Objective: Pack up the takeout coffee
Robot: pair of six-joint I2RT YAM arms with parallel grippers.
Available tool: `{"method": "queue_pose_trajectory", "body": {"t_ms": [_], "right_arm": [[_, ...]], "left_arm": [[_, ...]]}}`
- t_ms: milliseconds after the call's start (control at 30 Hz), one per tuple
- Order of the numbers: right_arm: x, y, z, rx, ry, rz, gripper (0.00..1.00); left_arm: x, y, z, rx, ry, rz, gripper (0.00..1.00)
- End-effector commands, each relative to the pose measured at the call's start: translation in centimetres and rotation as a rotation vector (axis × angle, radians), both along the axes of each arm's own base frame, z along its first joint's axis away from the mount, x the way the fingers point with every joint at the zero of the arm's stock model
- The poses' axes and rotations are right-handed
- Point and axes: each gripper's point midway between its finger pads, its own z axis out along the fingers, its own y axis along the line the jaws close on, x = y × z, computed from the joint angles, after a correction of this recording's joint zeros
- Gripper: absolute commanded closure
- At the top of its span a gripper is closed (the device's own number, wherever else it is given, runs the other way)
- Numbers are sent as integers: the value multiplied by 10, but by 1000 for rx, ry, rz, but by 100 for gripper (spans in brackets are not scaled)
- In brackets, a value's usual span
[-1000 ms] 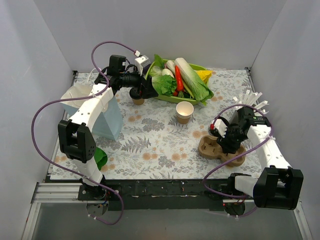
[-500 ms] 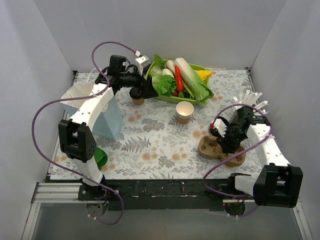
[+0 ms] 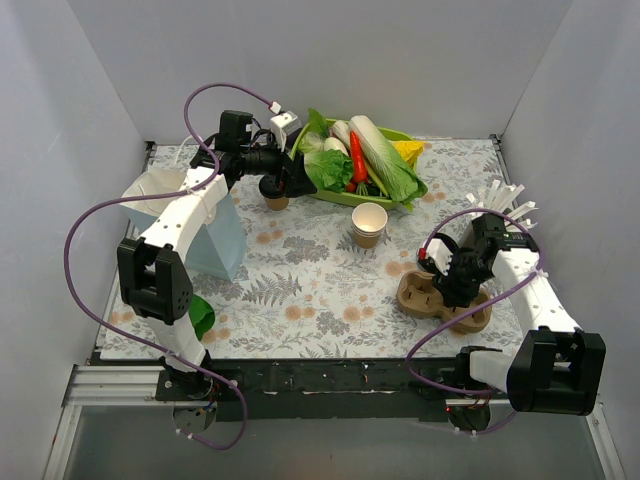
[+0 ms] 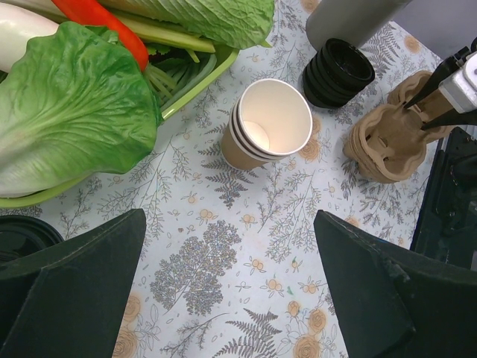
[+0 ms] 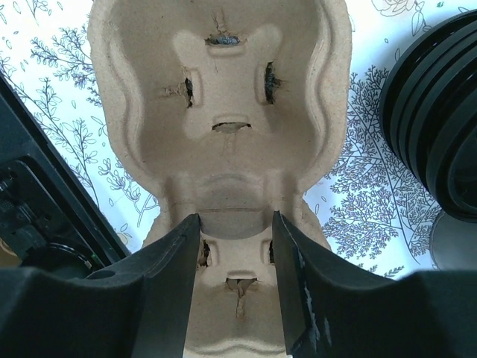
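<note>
The takeout coffee (image 3: 275,200), a small tan cup with a black lid, stands on the mat left of the vegetable tray. Only the edge of its lid shows in the left wrist view (image 4: 22,233), at the bottom left. My left gripper (image 3: 291,183) hovers just right of it, open wide and empty (image 4: 229,216). The blue bag (image 3: 218,240) stands open at the left. My right gripper (image 3: 456,288) is down on the brown pulp cup carrier (image 3: 425,295). Its jaws are closed on the carrier's middle ridge (image 5: 231,216).
A green tray of vegetables (image 3: 340,195) sits at the back. A stack of lidless tan cups (image 3: 368,223) stands mid-table, also in the left wrist view (image 4: 267,123). A stack of black lids (image 4: 337,71) lies beside the carrier (image 5: 436,127). White cutlery (image 3: 505,200) lies at the right.
My right gripper has stayed in place on the carrier. The left arm and the cup have barely moved.
</note>
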Motion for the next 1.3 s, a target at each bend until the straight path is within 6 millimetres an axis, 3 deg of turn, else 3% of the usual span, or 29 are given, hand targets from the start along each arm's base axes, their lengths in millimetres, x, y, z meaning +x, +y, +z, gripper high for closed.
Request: {"method": "queue_pose_trajectory", "body": {"t_ms": [0,67,200,400,667,767,900,933,1000,1033,1067,1133,1167,1233,1267], "right_arm": [[-2,3,-1,9,4,-2,50],[-4,4,-1,9,12,-5,51],[-6,4,0,7,18,-5,62],[-3,5,27,13,-22,-18,71],[-1,7,55,24,-62,-28,73],[3,17,67,82,-75,-29,74],[16,32,97,173,-98,-41,81],[18,37,101,202,-93,-39,82],[20,50,106,231,-68,-3,85],[22,55,114,252,-73,5,86],[23,60,114,260,-57,19,87],[27,69,118,280,-60,32,91],[27,77,117,284,-48,59,92],[27,87,117,295,-39,78,93],[29,95,115,300,-37,104,94]], "left_arm": [[0,-2,5,-8,-12,-2,2],[-1,-3,4,-8,-10,-4,2],[0,-3,4,-7,-12,-4,2],[-1,-4,6,-9,-16,-7,2],[1,-6,7,-19,-13,-12,3],[1,-6,30,-44,-42,5,4],[8,9,101,-35,-240,90,3],[16,27,129,-1,-329,194,3],[23,51,156,45,-430,295,2],[34,79,176,84,-492,424,2],[30,96,195,88,-541,480,2],[34,130,207,117,-548,563,2],[43,167,225,126,-569,658,2],[50,206,220,126,-485,745,3],[45,259,245,100,-509,842,4]]}}
